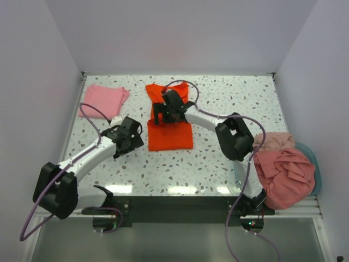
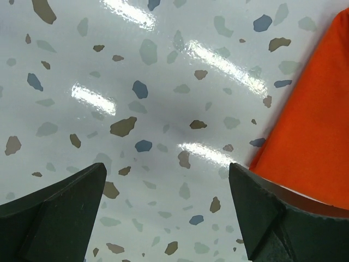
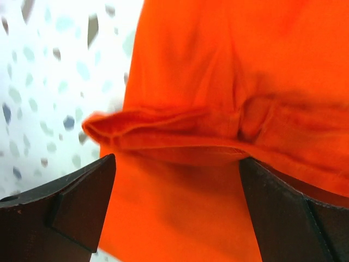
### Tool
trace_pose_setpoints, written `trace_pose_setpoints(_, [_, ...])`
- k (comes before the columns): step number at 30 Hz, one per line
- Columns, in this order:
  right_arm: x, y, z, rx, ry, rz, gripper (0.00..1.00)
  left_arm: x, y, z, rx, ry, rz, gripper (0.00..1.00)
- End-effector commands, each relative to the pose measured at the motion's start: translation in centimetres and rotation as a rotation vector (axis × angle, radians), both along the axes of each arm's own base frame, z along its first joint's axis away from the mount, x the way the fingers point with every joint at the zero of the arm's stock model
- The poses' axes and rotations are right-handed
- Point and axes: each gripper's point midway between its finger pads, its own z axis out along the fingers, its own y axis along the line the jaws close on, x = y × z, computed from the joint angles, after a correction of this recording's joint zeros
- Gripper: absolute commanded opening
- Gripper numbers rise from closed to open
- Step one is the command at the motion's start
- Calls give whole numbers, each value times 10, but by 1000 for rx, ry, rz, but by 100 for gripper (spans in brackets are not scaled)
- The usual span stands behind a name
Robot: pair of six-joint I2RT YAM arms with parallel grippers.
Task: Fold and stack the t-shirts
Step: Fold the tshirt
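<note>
White walls were seen on three sides of a speckled terrazzo table (image 1: 218,158) (glare was noted along its near edge). The orange-red t-shirt (image 1: 170,137) was laid near the table's middle, somewhat toward the far edge. Its near part was doubled into a flat rectangle, and its far part was left rumpled under the right arm.

The right gripper (image 3: 177,213) was held low over that rumpled part, with jaws spread wide and nothing pinched. A rolled ridge of cloth was seen just ahead of the fingers in the wrist view. This placement was judged to suit a grasp on the unfolded far part.

The left gripper (image 2: 169,215) was held just beside the shirt's left edge, over bare table, likewise spread and empty. Only the garment's edge was caught at the right of its wrist view. It was judged to be placed where that side of the cloth could be taken for a two-armed fold.

A light pink t-shirt (image 1: 104,100) was laid folded at the far left corner (presumably the start of the stack). Salmon-pink t-shirts (image 1: 283,172) were heaped unfolded at the right edge toward the near corner, over a teal tub (image 1: 318,164). They were judged to be awaiting their turn.

The orange cloth was seen to be soft, matte, creased and uniformly vivid.
</note>
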Motion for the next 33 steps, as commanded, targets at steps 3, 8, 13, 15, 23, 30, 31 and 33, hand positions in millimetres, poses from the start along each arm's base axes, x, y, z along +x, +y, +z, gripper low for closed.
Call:
trace_pose_setpoints(3, [77, -6, 33, 4, -211, -163, 99, -8, 4, 0, -22, -12, 28, 100])
trace_pose_setpoints(8, [124, -20, 64, 27, -303, -250, 99, -9, -3, -2, -57, -11, -2, 100])
trace_pose_setpoints(13, [94, -50, 94, -27, -317, -235, 99, 6, -29, -2, -148, -44, -110, 100])
trace_pose_setpoints(15, [72, -66, 98, -42, -304, -243, 99, 9, -40, -4, -186, -43, -159, 100])
trace_pose_setpoints(23, [-63, -127, 33, 27, -1, -320, 95, 35, -81, -19, -304, -48, -278, 100])
trace_pose_setpoints(30, [-87, -130, 4, 49, 102, -347, 60, 36, -87, -41, -321, -3, -282, 80])
trace_pose_setpoints(31, [-88, -130, 2, 52, 110, -349, 57, 35, -88, -44, -323, 8, -282, 77])
trace_pose_setpoints(33, [-94, -130, -6, 53, 141, -352, 54, 30, -87, -50, -326, 28, -280, 68])
